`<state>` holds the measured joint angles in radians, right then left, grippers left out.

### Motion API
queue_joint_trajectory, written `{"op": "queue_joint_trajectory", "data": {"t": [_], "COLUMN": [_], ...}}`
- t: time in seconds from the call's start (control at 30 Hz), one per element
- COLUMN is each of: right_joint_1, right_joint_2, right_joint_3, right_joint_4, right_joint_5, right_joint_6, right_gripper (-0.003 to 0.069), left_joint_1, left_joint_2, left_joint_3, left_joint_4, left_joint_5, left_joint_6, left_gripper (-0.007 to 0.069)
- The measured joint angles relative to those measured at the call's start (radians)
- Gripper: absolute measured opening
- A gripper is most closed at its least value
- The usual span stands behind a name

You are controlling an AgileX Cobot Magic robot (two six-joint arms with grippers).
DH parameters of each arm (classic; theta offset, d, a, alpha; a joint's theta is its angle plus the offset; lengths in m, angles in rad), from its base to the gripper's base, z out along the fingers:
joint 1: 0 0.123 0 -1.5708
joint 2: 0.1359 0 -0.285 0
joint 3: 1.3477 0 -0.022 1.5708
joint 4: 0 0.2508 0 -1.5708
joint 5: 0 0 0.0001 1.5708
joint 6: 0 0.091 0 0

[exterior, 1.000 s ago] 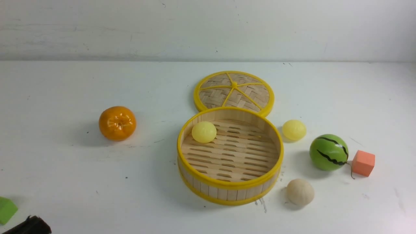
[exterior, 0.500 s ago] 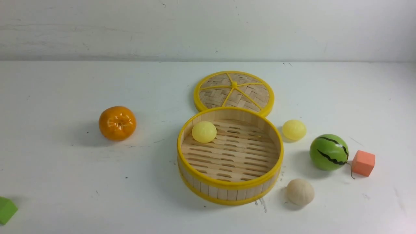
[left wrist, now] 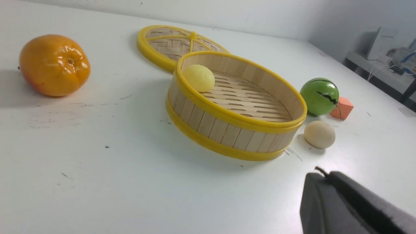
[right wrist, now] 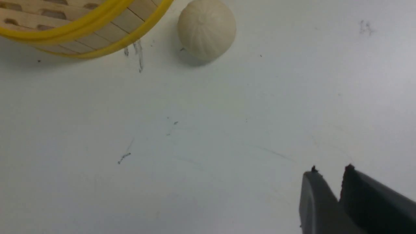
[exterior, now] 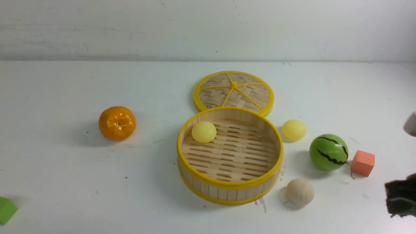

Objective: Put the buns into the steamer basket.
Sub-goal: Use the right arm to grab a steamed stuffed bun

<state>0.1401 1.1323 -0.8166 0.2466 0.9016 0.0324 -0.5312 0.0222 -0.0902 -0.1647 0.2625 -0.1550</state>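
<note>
The steamer basket (exterior: 227,186) stands at the table's middle, with one glossy yellow bun (exterior: 203,132) inside at its far left. A second yellow bun (exterior: 293,129) lies on the table just right of the basket. The cream-beige bun (exterior: 299,191) lies by the basket's front right; the right wrist view shows it too (right wrist: 206,30). My right gripper (exterior: 401,198) enters at the right edge, right of the cream bun and apart from it; its jaws (right wrist: 331,170) stand a narrow gap apart and empty. My left gripper (left wrist: 320,174) is shut and empty, outside the front view.
The woven lid (exterior: 234,92) lies behind the basket. An orange (exterior: 117,123) sits to the left. A watermelon ball (exterior: 328,152) and an orange cube (exterior: 363,162) sit to the right, between my right gripper and the far yellow bun. A green block (exterior: 6,209) lies at the front left.
The left gripper's dark tip has left the front view at the bottom left. The right gripper has come into view at the right edge. Buns and basket have not moved.
</note>
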Motion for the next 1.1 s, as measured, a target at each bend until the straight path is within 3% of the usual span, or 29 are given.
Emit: {"op": "queue_joint_trajectory", "data": {"t": [0.27, 0.77, 1.1], "right_joint_1": [0.182, 0.181, 0.181], "right_joint_2": [0.361, 0.672, 0.701], "right_joint_3": [-0.207, -0.382, -0.383], "right_joint_4": [-0.024, -0.049, -0.065], "right_joint_5": [-0.035, -0.114, -0.151], "right_joint_6": [-0.022, -0.022, -0.019], "right_gripper": [0.0126, 0.0242, 0.0237], "left_joint_1": [0.0, 0.0, 0.0], "left_joint_2": [0.0, 0.0, 0.0], "left_joint_3": [0.0, 0.0, 0.0], "left_joint_4": [0.0, 0.0, 0.0], "left_joint_5": [0.0, 0.0, 0.0], "left_joint_6": [-0.001, -0.001, -0.001], "left_gripper": [-0.001, -0.0002, 0.0004]}}
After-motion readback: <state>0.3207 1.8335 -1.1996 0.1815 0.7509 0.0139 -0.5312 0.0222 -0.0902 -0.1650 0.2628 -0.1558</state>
